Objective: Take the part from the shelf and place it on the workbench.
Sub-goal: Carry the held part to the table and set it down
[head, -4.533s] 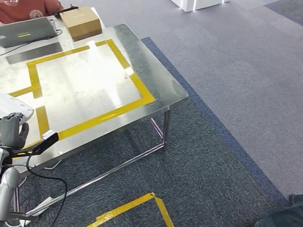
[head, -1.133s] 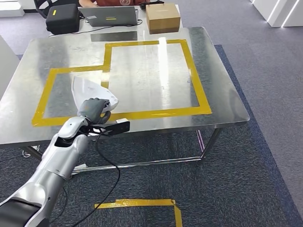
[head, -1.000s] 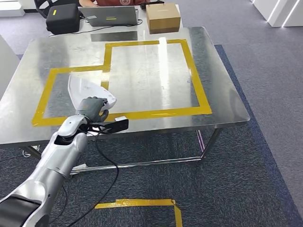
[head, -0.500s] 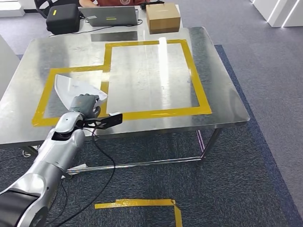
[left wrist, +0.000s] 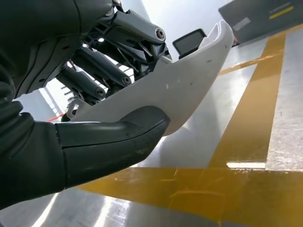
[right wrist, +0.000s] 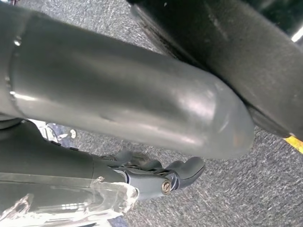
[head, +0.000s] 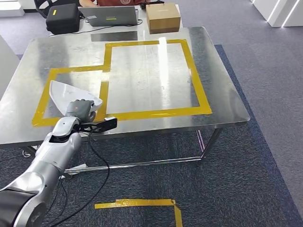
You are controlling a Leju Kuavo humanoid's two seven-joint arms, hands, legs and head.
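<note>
1. One white part (head: 71,92) – held in the left hand (head: 80,109)
2. One workbench (head: 221,101) under that hand
3. One laptop (head: 109,15), one cardboard box (head: 163,17), one black case (head: 64,19) – all far beyond the hand

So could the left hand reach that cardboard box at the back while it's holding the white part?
Probably not: the left hand grips the white part near the table's front edge, and the cardboard box sits beyond the far edge.
</note>
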